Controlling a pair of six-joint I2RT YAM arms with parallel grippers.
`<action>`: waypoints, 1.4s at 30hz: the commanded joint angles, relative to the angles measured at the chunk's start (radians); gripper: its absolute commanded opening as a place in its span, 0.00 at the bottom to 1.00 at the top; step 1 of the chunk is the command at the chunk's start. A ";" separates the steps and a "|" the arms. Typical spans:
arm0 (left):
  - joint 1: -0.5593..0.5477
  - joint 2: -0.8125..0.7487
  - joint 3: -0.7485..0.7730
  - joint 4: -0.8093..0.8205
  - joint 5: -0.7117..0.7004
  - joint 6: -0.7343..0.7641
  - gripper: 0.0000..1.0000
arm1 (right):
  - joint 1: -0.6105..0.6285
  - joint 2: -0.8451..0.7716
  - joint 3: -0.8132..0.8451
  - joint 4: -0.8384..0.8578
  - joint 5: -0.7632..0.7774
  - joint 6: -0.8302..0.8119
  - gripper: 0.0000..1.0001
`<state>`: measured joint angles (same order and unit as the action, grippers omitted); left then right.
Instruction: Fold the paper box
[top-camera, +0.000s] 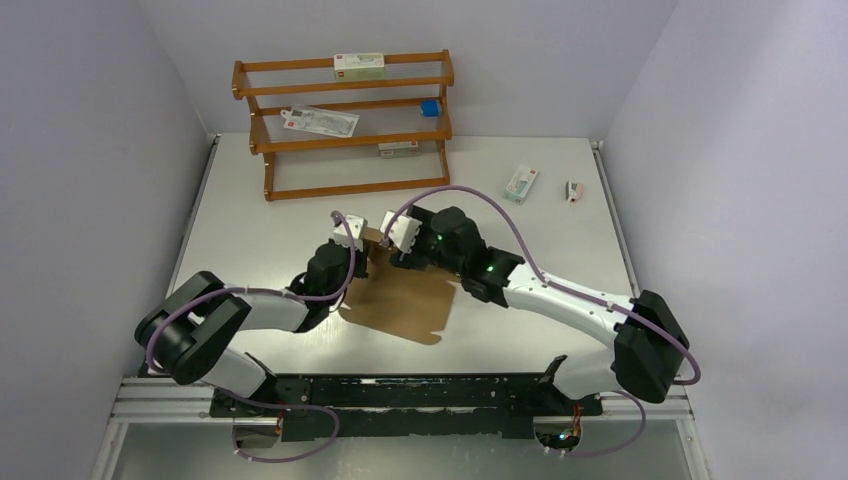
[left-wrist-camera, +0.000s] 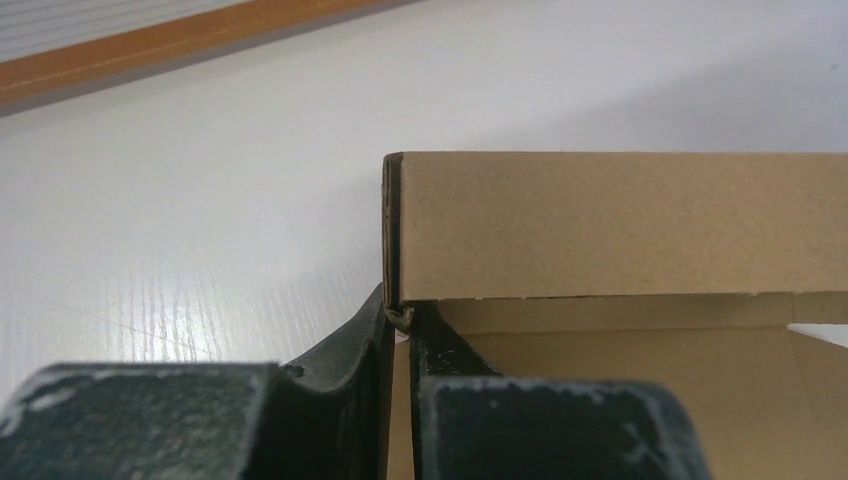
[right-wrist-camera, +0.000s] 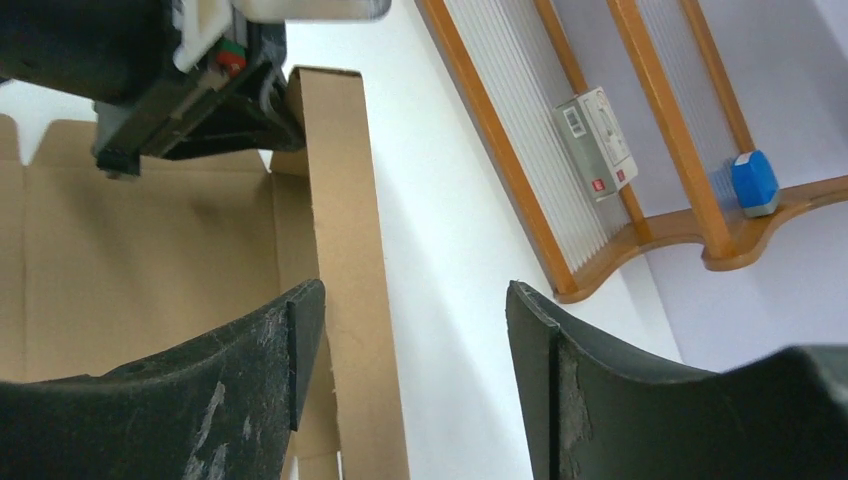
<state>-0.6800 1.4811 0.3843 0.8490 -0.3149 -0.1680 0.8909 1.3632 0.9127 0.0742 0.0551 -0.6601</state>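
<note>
Paper box (top-camera: 400, 300) is lying midway between the edges of the counter (top-camera: 580, 250). Left gripper (left-wrist-camera: 400, 318) is pinching its raised wall's end; right gripper (right-wrist-camera: 410, 305) is hanging open astride that wall. Folding well is likely needing a square squeeze along the crease.

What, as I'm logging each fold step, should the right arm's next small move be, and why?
Probably close the right pincer on the raised side wall of the paper box. Its jaws stand open with that wall between them, while the left pincer is shut on the wall's end, so a second grip would likely steady it for folding.
</note>
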 joint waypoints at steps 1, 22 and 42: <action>0.011 0.002 0.058 -0.091 0.068 0.021 0.05 | -0.014 -0.031 0.016 -0.040 -0.029 0.101 0.71; 0.011 0.076 0.110 -0.146 0.160 0.088 0.05 | -0.156 0.188 0.211 -0.214 -0.292 0.524 0.73; -0.065 0.141 0.147 -0.140 -0.229 -0.053 0.05 | -0.184 0.294 0.233 -0.224 -0.327 0.616 0.54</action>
<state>-0.7238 1.5894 0.5098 0.7403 -0.3840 -0.1734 0.7124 1.6386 1.1156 -0.1417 -0.2455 -0.0765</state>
